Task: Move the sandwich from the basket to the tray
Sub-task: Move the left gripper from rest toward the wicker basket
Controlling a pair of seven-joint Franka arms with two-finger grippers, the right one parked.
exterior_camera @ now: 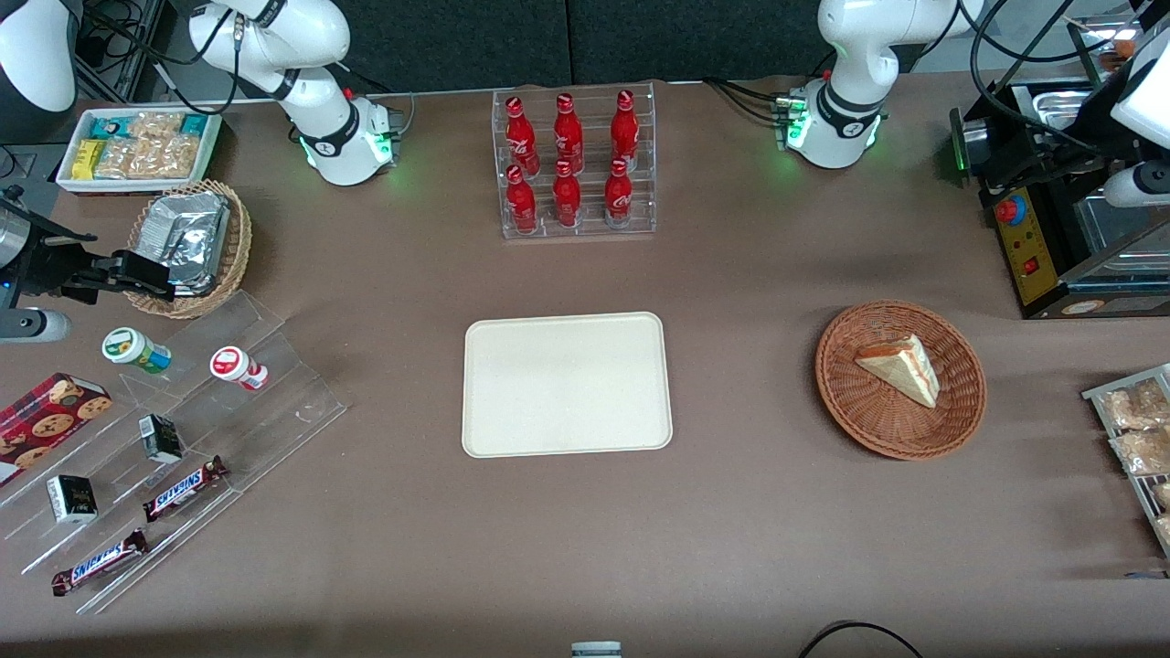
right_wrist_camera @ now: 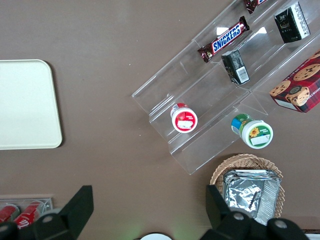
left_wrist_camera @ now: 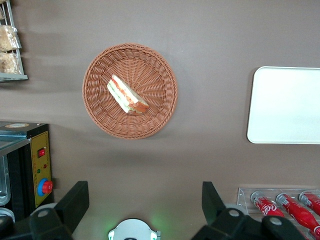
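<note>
left arm: raised, wrist facing down | gripper (left_wrist_camera: 145, 200): fingers spread apart, holding nothing

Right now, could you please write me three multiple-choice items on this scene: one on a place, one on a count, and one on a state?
1. Where is the sandwich?
A. In the basket
B. On the tray
C. In the bottle rack

2. How many red bottles stand in the rack?
A. Four
B. Six
C. Nine

3. What is the state of the left arm's pincer?
A. Shut on the sandwich
B. Open, above the table, holding nothing
C. Open, resting on the tray

Answers:
1. A: the wedge lies inside the woven bowl, and the tray is bare.
2. B: two rows of three show in the front view.
3. B: the left wrist view shows its fingers spread wide with bare table between them, the basket apart from them.
</note>
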